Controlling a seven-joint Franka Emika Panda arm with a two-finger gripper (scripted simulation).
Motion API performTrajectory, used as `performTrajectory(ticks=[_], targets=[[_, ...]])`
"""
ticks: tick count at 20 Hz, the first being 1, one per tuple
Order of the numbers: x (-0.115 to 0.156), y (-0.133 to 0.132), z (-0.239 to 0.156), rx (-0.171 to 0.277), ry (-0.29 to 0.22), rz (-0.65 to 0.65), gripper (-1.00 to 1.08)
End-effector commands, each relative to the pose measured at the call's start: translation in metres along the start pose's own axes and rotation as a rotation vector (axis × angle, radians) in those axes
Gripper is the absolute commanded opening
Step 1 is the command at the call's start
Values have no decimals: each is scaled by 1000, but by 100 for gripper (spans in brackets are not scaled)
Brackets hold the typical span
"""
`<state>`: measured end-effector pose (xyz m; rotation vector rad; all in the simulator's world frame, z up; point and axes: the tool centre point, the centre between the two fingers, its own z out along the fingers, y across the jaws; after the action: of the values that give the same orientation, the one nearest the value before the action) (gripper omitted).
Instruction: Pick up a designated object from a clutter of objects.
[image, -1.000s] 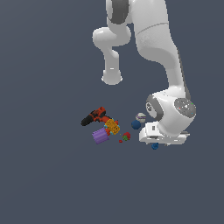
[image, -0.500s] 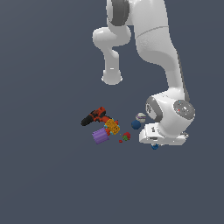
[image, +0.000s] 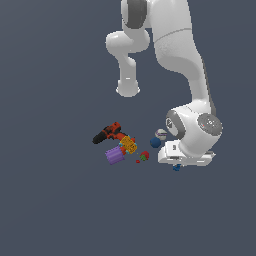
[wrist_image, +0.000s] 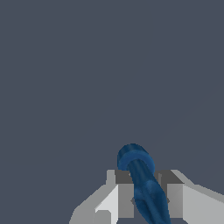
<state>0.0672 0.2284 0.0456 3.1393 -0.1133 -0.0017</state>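
My gripper pinching the tiny bright-blue knobby piece, fingers either side, clutter of small items at nine o'clock

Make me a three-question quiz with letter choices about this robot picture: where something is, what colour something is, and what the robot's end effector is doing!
1. Where is the small bright-blue knobby piece?
A. between the end effector's fingers
B. on the drill
C. beside the cylinder

2. What colour is the ribbed cylinder?
A. green
B. purple
C. white

3. The end effector is:
A. wide open, nothing in it
B. closed on the blue piece
C. out of sight

Answers: 1 A, the wrist view shows it between both fingers. 2 B, purple in the exterior view. 3 B, fingers flank the piece tightly.
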Motion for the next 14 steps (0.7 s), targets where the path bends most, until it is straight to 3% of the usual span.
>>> performTrajectory(ticks=[1,7,14], targets=[[2,6,-6,0,1,1,-100],[7,34,-33,0,1,1,-100],[19,93,-90,1,1,1,-100]])
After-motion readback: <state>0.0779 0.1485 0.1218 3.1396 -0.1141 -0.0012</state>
